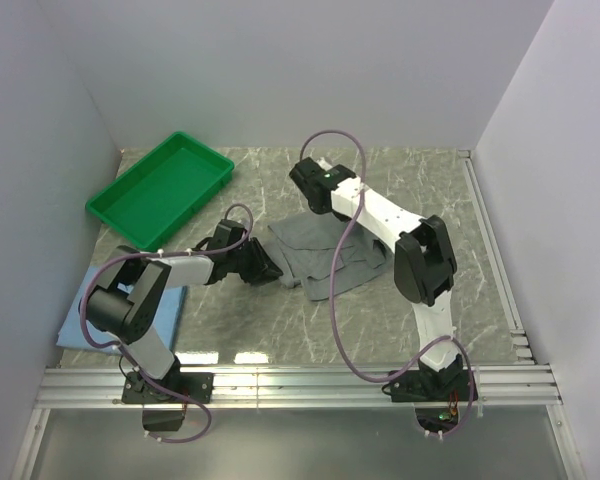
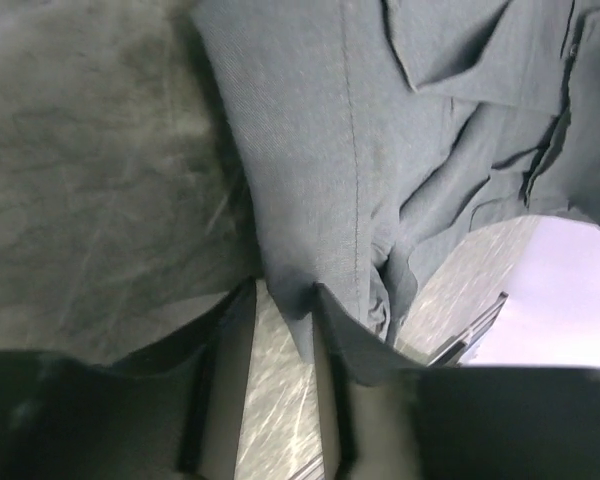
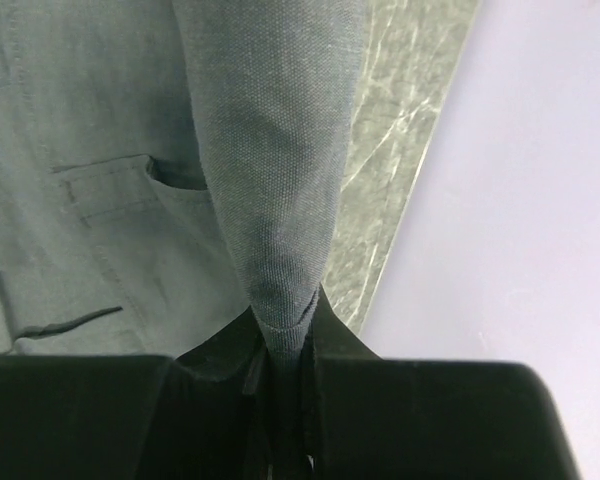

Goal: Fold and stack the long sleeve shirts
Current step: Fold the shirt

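Note:
The grey long sleeve shirt (image 1: 325, 258) lies crumpled in the middle of the table. My left gripper (image 1: 270, 268) sits low at the shirt's left edge. In the left wrist view its jaws (image 2: 284, 290) stand open, with a corner of the grey cloth (image 2: 310, 150) hanging between the tips and bare table showing in the gap. My right gripper (image 1: 307, 200) is at the shirt's far side. In the right wrist view it (image 3: 285, 320) is shut on a pinched fold of the grey shirt (image 3: 270, 150), beside the chest pocket (image 3: 110, 190). The light blue shirt (image 1: 90, 322) lies flat at the near left, partly under my left arm.
A green plastic tray (image 1: 165, 190) stands at the far left. White walls close in the table on the left, back and right. A metal rail (image 1: 300, 380) runs along the near edge. The right arm's cable (image 1: 338, 300) loops over the grey shirt.

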